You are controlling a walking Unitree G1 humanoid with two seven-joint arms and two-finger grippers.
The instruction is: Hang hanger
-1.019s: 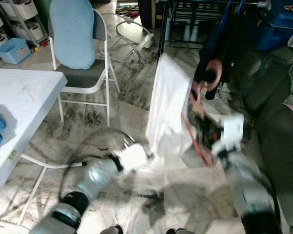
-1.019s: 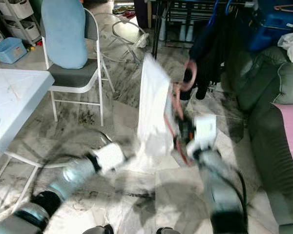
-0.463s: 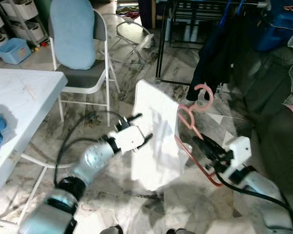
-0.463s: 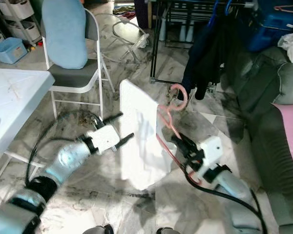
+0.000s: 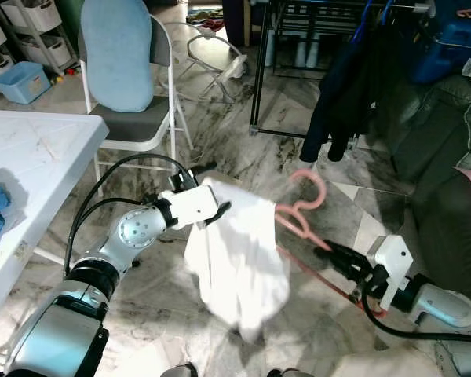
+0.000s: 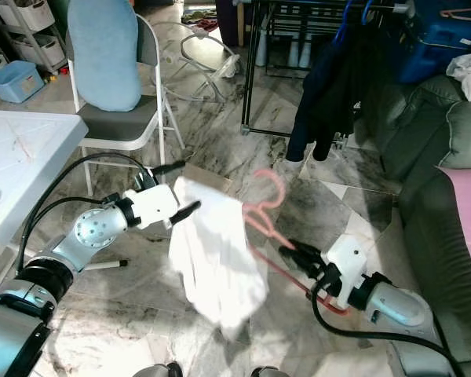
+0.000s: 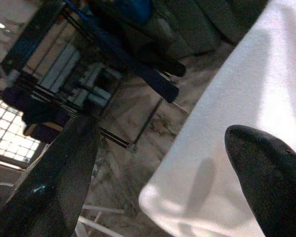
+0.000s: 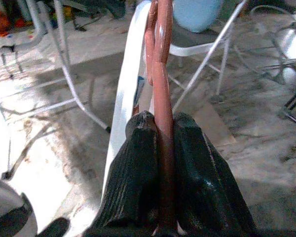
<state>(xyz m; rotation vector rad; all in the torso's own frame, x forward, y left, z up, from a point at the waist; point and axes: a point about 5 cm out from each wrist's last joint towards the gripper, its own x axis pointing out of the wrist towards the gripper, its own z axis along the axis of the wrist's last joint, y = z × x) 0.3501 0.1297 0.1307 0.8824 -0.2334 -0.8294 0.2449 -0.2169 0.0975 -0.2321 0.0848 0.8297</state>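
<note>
hanger lowered, garment perhaps sagging

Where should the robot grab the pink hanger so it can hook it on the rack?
Best on the straight side bar, as the right gripper does now, shut on the pink hanger from the couch side. That leaves the curved hook free at the top, and the white garment hangs clear of the fingers.

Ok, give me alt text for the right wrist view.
The right gripper is shut on the pink hanger, whose bar runs up between its two black fingers. A white garment hangs edge-on just behind the hanger, with a folding chair on the marble floor beyond.
</note>
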